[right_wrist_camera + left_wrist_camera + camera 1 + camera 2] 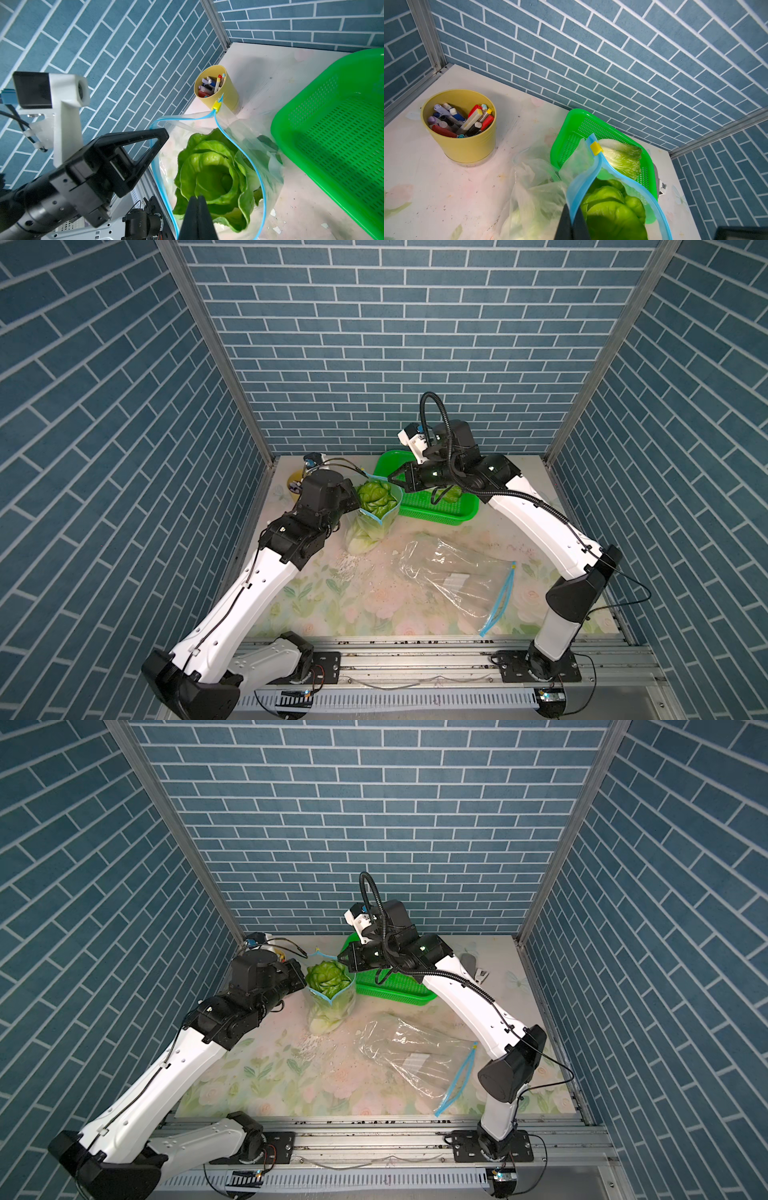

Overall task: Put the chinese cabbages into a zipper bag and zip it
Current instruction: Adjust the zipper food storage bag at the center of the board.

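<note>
A clear zipper bag [368,526] with a blue zip strip stands upright, mouth open, with a chinese cabbage [376,495] inside, leaves up [209,172]. My left gripper [572,220] is shut on the near side of the blue strip [581,187]. My right gripper [197,198] is shut, its tips in the air by the mouth's right edge, clear of the leaves. The yellow slider [216,106] sits at the strip's far end. Another cabbage [623,158] lies in the green basket [571,133].
A second, empty zipper bag [453,576] lies flat at the table's front right. A yellow cup of pens [463,143] stands in the back left corner. The green basket [436,512] sits right behind the standing bag. Brick-patterned walls close three sides.
</note>
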`<action>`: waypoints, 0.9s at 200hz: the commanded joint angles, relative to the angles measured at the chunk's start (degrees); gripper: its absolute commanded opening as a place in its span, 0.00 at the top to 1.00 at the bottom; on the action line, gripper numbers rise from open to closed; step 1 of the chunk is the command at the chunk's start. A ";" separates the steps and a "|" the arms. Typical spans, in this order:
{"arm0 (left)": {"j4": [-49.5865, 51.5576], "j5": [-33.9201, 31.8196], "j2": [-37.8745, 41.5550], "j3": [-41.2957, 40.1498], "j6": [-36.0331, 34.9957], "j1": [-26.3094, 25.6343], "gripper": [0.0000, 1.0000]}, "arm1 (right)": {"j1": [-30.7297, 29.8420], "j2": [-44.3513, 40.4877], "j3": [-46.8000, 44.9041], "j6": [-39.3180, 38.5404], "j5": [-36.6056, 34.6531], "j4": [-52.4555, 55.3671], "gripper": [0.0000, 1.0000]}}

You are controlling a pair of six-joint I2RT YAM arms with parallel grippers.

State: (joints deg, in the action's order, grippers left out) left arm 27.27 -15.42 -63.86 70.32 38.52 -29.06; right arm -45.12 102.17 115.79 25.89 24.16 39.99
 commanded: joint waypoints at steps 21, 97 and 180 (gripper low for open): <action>-2.11 -0.51 1.23 -3.57 3.63 1.56 1.00 | -0.30 1.18 0.35 -3.96 -6.85 6.93 0.95; -3.70 1.25 -0.43 -3.81 3.53 1.64 1.00 | -1.02 3.67 -0.59 -3.04 -12.27 12.09 0.56; -2.64 2.62 -0.48 -2.59 1.94 1.63 1.00 | -1.19 6.11 1.69 -4.39 -12.68 10.82 0.96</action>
State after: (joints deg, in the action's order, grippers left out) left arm 24.56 -13.43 -64.14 66.72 41.63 -27.75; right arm -46.11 108.09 114.98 23.44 12.23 50.17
